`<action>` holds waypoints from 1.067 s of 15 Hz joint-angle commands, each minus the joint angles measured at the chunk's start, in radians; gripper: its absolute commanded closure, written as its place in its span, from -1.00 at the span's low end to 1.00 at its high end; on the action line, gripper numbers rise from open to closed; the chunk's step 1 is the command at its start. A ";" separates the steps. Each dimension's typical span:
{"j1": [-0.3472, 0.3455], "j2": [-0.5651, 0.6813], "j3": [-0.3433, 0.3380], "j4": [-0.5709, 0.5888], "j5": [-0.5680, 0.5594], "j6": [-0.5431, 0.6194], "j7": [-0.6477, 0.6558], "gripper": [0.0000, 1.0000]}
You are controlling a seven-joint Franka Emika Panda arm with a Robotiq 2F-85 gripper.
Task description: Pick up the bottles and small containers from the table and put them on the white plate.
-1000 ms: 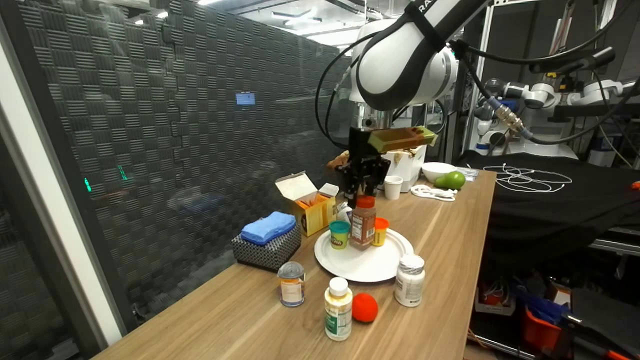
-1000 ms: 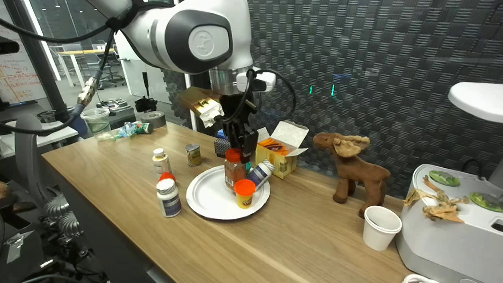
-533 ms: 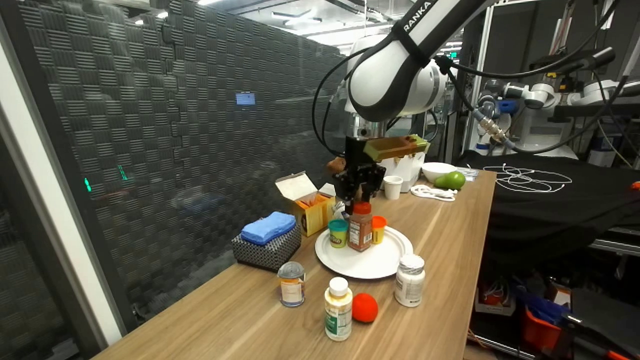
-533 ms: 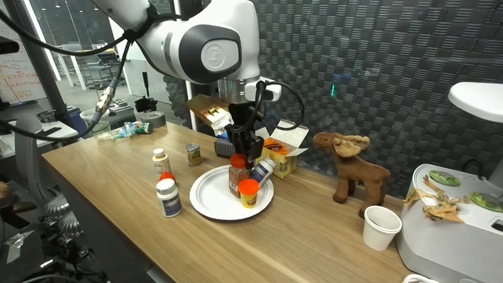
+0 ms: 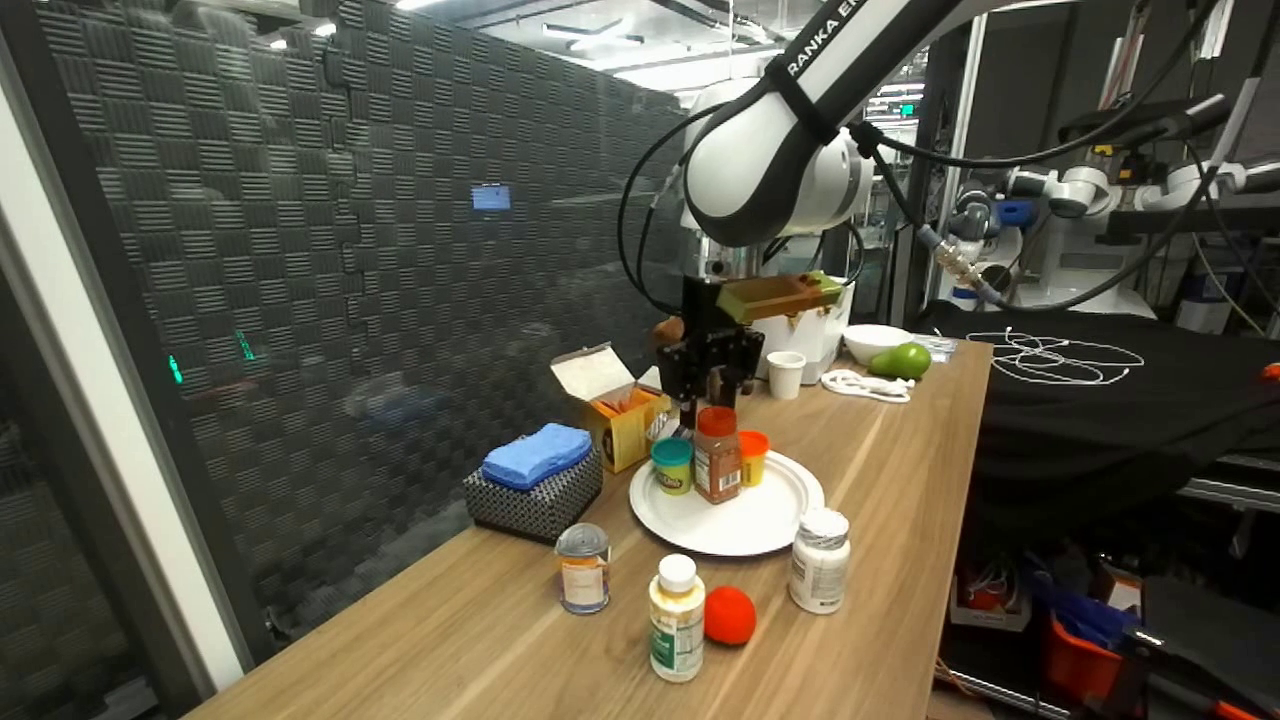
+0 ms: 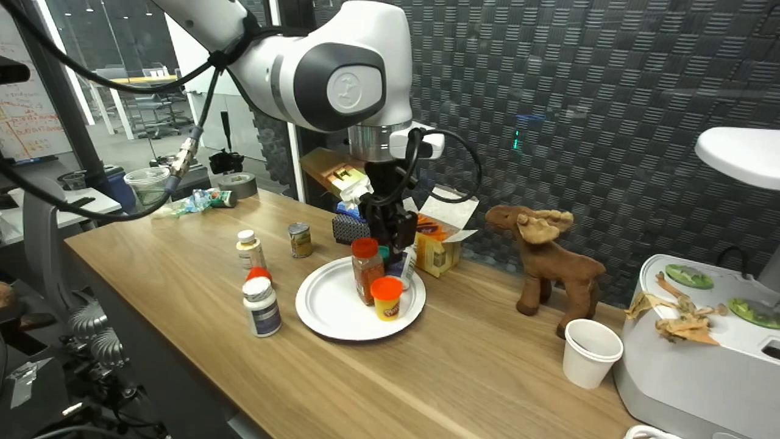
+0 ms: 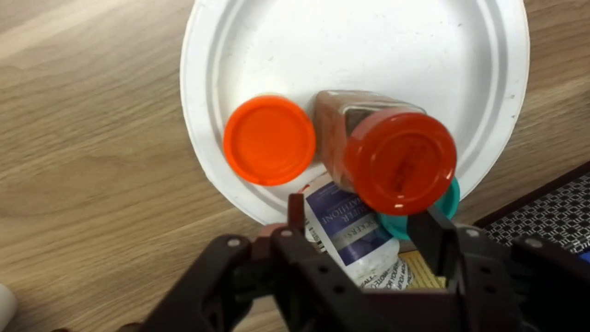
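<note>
The tool (image 7: 359, 219) is hanging over the edge of the plate (image 7: 368, 46), its two fingers standing wide apart. In the wrist view the tilted bottle (image 7: 341, 226) is showing between them; whether either finger is touching it, I cannot tell. Its base end is lying in over the plate and its capped end is reaching past the rim, toward the carton (image 6: 436, 256). The jar (image 5: 718, 465), under its red cap, is standing on the plate, just ahead of the fingertips in that view. The orange-lidded tub (image 6: 387, 305) is standing on the plate close beside it, and the teal-lidded tub (image 5: 673, 472) is standing at the jar's other side; whether they are touching it, I cannot make out.

Off the plate, the can (image 5: 583, 575), the cream bottle (image 5: 677, 630) and the white bottle (image 5: 820, 575) are standing upright on the bench (image 5: 500, 640). The red ball (image 5: 730, 615) is lying between those two bottles, just beside the cream one.

Next to the plate, the carton is standing with its flaps raised, and a blue cloth (image 5: 537, 455) is resting on the patterned box (image 5: 535, 508). Farther along, the toy moose (image 6: 557, 262) is standing near the paper cups (image 6: 588, 366), and the bowl (image 5: 872, 340) is sitting beside the pear (image 5: 902, 361).
</note>
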 commanded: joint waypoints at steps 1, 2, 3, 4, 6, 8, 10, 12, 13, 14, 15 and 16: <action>0.007 0.006 -0.004 0.020 0.007 -0.030 -0.027 -0.87; 0.011 -0.002 -0.003 0.010 0.004 -0.030 -0.027 -0.99; 0.017 -0.012 -0.004 -0.001 -0.003 -0.025 -0.022 -1.00; 0.024 -0.023 -0.006 -0.013 -0.010 -0.014 -0.014 -1.00; 0.047 -0.062 -0.012 -0.054 -0.035 0.012 0.011 -1.00; 0.073 -0.122 -0.018 -0.111 -0.068 0.044 0.044 -1.00; 0.094 -0.196 -0.019 -0.190 -0.097 0.094 0.092 -1.00; 0.115 -0.285 -0.023 -0.304 -0.143 0.190 0.173 -1.00; 0.136 -0.324 -0.023 -0.365 -0.189 0.252 0.247 -1.00; 0.145 -0.362 -0.025 -0.419 -0.238 0.295 0.315 -1.00; 0.148 -0.399 -0.022 -0.478 -0.287 0.329 0.386 -1.00; 0.145 -0.434 -0.011 -0.534 -0.322 0.342 0.438 -1.00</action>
